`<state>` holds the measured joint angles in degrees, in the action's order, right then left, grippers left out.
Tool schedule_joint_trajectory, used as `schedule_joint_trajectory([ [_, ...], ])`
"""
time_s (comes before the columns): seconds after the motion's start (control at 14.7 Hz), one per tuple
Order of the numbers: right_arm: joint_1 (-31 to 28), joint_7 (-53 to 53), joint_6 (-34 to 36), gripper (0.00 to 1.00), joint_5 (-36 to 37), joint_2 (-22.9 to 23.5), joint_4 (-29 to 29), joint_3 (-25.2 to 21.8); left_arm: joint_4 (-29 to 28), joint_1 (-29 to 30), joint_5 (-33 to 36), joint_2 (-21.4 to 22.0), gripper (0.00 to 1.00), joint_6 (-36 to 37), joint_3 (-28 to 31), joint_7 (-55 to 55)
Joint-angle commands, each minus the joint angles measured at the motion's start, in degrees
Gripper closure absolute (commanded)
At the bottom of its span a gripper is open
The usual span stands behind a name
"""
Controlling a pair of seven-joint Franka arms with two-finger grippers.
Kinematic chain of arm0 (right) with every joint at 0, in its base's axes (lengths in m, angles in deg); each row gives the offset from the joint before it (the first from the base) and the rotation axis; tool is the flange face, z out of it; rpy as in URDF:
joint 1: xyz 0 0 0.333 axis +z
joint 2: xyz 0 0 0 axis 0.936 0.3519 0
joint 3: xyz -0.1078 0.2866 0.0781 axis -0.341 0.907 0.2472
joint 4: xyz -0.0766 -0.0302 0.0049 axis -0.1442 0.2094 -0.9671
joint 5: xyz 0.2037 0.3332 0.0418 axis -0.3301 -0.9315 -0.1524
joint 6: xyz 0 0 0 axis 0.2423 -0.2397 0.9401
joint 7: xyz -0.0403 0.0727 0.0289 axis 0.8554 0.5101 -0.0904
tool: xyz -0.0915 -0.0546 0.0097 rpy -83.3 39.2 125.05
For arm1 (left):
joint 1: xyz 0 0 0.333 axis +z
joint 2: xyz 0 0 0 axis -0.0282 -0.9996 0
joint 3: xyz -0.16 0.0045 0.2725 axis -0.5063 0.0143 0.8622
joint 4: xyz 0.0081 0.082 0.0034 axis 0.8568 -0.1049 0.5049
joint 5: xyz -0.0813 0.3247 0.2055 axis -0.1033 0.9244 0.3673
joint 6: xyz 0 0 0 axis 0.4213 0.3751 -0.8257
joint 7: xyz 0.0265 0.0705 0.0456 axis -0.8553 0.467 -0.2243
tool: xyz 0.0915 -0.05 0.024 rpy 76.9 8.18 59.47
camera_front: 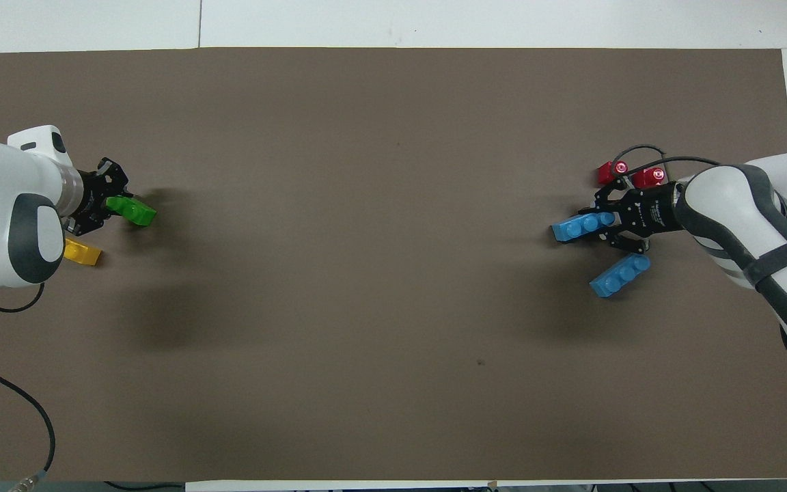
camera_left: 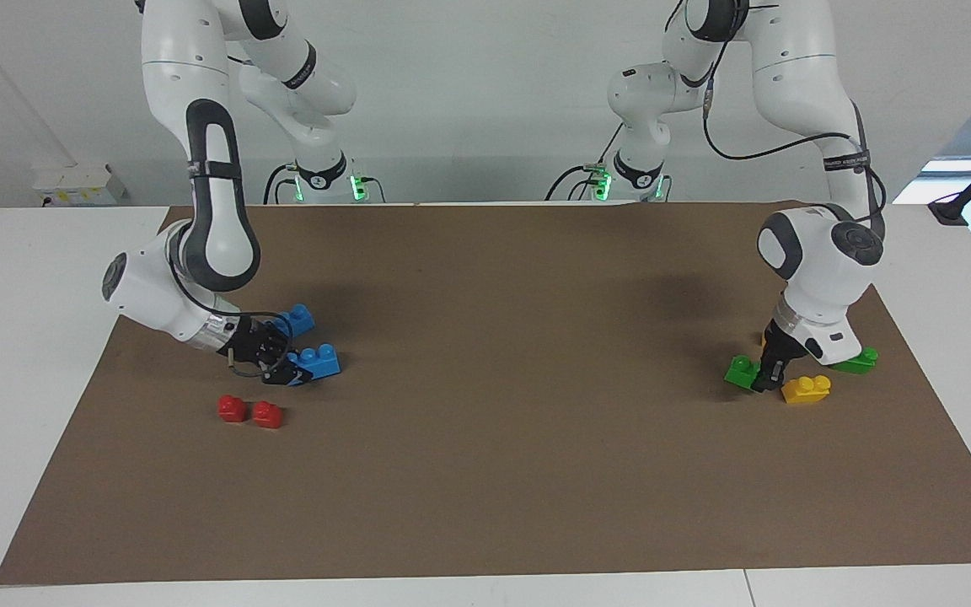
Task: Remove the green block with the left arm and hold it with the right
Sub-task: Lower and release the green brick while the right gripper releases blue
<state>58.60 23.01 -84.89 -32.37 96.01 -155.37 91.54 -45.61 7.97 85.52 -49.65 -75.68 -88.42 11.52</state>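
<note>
The bright green block (camera_left: 741,371) lies low over the brown mat (camera_left: 485,472) at the left arm's end, tilted. My left gripper (camera_left: 762,379) is shut on its end. In the overhead view the green block (camera_front: 134,210) sticks out from the left gripper (camera_front: 115,203). My right gripper (camera_left: 290,371) is at the right arm's end, shut on one end of a blue three-stud brick (camera_left: 319,362), low at the mat. The overhead view shows the right gripper (camera_front: 605,225) and that blue brick (camera_front: 579,227) too.
A yellow brick (camera_left: 806,389) lies just beside the left gripper, and a darker green brick (camera_left: 861,361) lies under the left wrist. A second blue brick (camera_left: 296,320) and two red bricks (camera_left: 232,409) (camera_left: 267,414) lie around the right gripper.
</note>
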Motion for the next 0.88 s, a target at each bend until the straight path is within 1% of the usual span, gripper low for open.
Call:
schedule_joint_trajectory([
  [0.0,-0.5,1.6,-2.4,0.0,1.1,0.2,-1.3,0.5,-0.8,0.7,-1.1,-0.6,0.92,-1.8,-0.6,-2.9],
  [0.07,-0.5,1.5,-2.3,0.0,1.1,0.2,-1.2,0.5,-0.9,0.7,-1.1,-0.6,0.33,-1.8,-0.6,-3.5],
  [0.14,-0.5,1.2,-2.0,0.0,1.0,0.2,-0.8,0.5,-0.9,0.6,-1.1,-0.6,0.0,-1.6,-0.6,-3.6],
  [0.34,-0.3,-0.2,-0.2,0.0,1.5,-0.5,0.8,0.4,-0.6,0.6,-1.1,-0.6,0.0,-1.0,-0.6,-4.4],
  [0.48,-0.4,-3.5,2.6,0.0,5.7,-0.6,3.4,0.4,-0.2,0.4,-1.1,-0.1,0.0,0.1,-0.7,-4.4],
  [0.61,-0.5,-5.3,4.7,0.0,8.2,-1.3,5.2,0.5,0.6,0.3,-1.0,1.2,0.0,3.0,-0.7,-4.4],
  [0.82,-1.0,-5.3,7.8,0.0,11.4,-1.9,8.0,0.4,1.6,0.0,-1.0,4.5,0.0,6.6,-0.7,-4.4],
])
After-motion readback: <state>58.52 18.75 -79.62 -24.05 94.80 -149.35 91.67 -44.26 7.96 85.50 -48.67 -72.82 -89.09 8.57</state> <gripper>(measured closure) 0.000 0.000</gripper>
